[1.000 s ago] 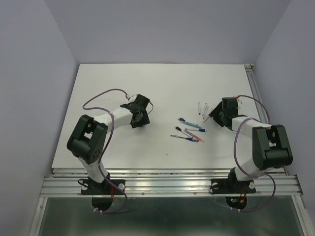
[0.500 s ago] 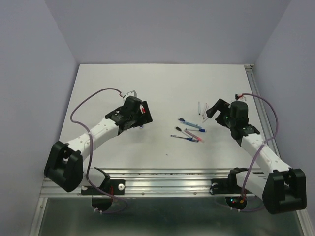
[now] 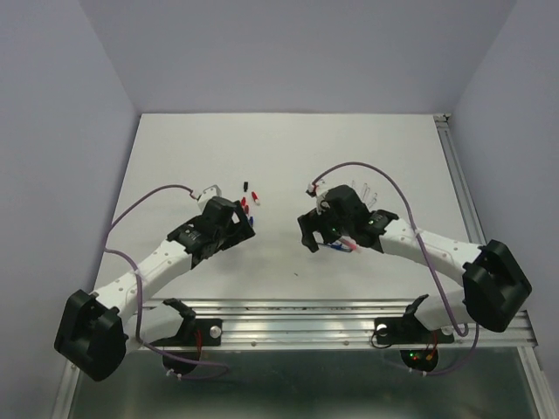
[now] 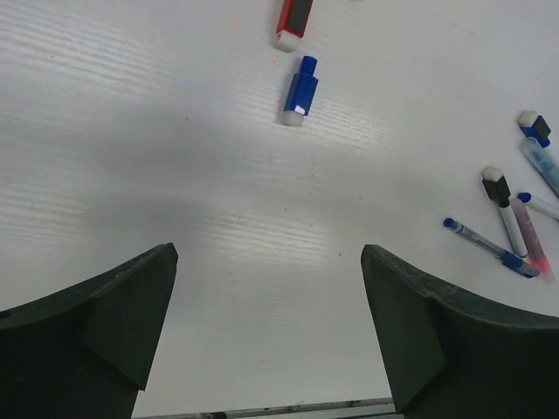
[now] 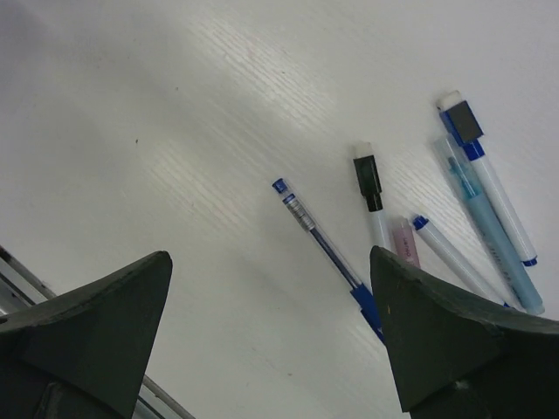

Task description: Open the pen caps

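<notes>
Pen caps point(image 4: 300, 92) loose mid-table, pens point(image 5: 325, 246) nearby, left tool point(image 4: 269, 262), right tool point(image 5: 269, 262) both wide.

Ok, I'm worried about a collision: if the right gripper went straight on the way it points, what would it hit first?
Probably the thin blue-tipped pen, lying just ahead of the right gripper between its open fingers, or the table beside it. Depth is unclear from the wrist view.

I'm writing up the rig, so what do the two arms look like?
The left arm and right arm have white links, black joint housings and black end effectors. A purple cable loops along each. The fingers are dark, matte wedges.
</notes>
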You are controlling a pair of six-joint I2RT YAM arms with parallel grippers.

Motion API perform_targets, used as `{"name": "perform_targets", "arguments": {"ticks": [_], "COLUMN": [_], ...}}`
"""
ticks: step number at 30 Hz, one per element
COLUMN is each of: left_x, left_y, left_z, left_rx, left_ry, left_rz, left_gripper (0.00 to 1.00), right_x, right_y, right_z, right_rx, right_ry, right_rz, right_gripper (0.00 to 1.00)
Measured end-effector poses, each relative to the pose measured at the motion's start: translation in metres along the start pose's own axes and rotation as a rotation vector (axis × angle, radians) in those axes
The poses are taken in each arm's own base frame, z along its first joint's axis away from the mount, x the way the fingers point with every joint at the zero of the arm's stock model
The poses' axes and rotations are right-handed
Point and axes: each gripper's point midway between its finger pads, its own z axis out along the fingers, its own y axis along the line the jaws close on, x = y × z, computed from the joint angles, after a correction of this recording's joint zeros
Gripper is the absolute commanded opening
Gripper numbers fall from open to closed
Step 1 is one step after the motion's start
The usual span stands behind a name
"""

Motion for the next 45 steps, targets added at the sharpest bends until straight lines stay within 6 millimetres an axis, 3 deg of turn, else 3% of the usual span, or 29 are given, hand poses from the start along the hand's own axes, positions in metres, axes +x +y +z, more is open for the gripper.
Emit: {"name": "perform_targets", "arguments": {"ticks": [7,19,22,25,28,32,39,45], "left_x": [0.001,0.004,0.005,0.005,0.005,0.007,0.008,0.01], "left_y": [0.005,0.006,0.006,0.005,0.005,0.007,0.008,0.009], "left_z": [-0.013,-0.009,-0.008,-0.008,-0.006,-0.004,-0.003,-0.001], "left_rx": [0.033,0.024,0.024,0.025,0.022,0.012,0.008,0.002], "left_ry": [-0.028,-0.014,-0.012,-0.011,-0.008,0.0,0.003,0.012], "left_rz": [-0.03,-0.026,-0.026,-0.025,-0.024,-0.021,-0.016,-0.01], "left_gripper": [0.99,0.98,0.98,0.98,0.98,0.97,0.97,0.97], "right_x": [0.006,0.026,0.031,0.037,0.044,0.047,0.049,0.054], "right_y": [0.015,0.015,0.013,0.01,0.006,0.002,0.003,0.021], "right_z": [0.025,0.053,0.057,0.062,0.067,0.069,0.072,0.071], "right_rx": [-0.03,-0.051,-0.046,-0.037,-0.025,-0.002,0.03,0.049], "right_ry": [0.119,0.244,0.263,0.287,0.31,0.32,0.296,0.261], "right_rz": [-0.165,-0.212,-0.214,-0.214,-0.213,-0.211,-0.2,-0.191], "right_gripper": [1.0,0.98,0.92,0.86,0.73,0.46,0.24,0.09]}}
